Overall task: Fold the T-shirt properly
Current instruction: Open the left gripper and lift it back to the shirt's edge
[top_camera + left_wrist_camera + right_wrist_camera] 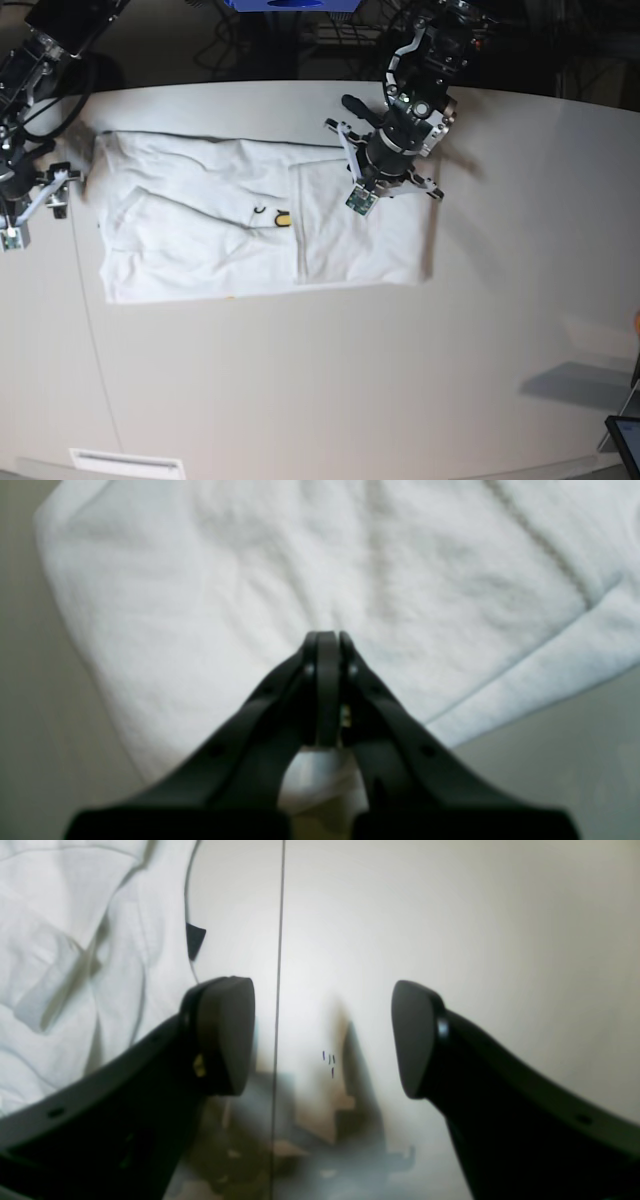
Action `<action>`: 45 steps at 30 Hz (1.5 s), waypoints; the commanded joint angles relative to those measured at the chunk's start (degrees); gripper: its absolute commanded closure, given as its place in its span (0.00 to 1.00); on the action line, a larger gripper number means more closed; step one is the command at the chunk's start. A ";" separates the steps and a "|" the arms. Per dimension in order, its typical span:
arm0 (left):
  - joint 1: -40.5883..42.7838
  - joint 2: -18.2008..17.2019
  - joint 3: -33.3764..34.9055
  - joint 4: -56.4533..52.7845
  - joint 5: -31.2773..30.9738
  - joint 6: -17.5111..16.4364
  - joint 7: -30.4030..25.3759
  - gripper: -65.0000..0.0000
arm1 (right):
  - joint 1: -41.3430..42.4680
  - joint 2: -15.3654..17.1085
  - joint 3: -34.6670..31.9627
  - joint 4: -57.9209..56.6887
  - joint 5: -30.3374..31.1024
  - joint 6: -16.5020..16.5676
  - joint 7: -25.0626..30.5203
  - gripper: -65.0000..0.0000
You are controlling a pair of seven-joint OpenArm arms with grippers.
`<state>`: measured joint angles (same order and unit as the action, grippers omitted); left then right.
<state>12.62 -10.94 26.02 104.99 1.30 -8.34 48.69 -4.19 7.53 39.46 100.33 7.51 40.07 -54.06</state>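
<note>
The white T-shirt (220, 230) lies flat on the table, printed side up, with its right part folded over. A bit of yellow print (283, 218) peeks out at the fold. My left gripper (378, 172) hovers over the shirt's folded right part near its far edge. In the left wrist view the left gripper (327, 637) is shut, tips together above the white cloth (250, 580), with no cloth seen between them. My right gripper (35, 208) is beside the shirt's left edge. In the right wrist view it (322, 1037) is open over bare table, next to the cloth (60, 940) and its dark tag (195, 940).
The pale table (350, 380) has a thin seam (277, 990) running under my right gripper. Dark equipment and cables lie beyond the far edge, with a blue object (290, 3) there. A screen corner (625, 435) shows at the lower right, and a white object (125, 463) at the lower left.
</note>
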 commanded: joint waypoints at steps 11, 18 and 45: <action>3.16 0.08 -0.04 3.71 -0.03 0.21 -0.29 1.00 | 0.45 0.87 0.14 1.25 0.62 -0.07 1.10 0.37; 2.89 0.08 -0.22 4.86 0.33 0.21 -0.29 1.00 | 0.45 0.87 0.14 1.25 0.62 -0.07 1.10 0.37; 2.98 7.20 -47.78 5.56 -9.78 -17.11 -0.38 1.00 | -0.78 1.13 0.05 1.25 0.62 -0.07 1.62 0.37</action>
<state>15.73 -3.31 -21.50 109.82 -8.75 -25.89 49.15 -5.72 7.70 39.35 100.38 7.51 40.07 -53.58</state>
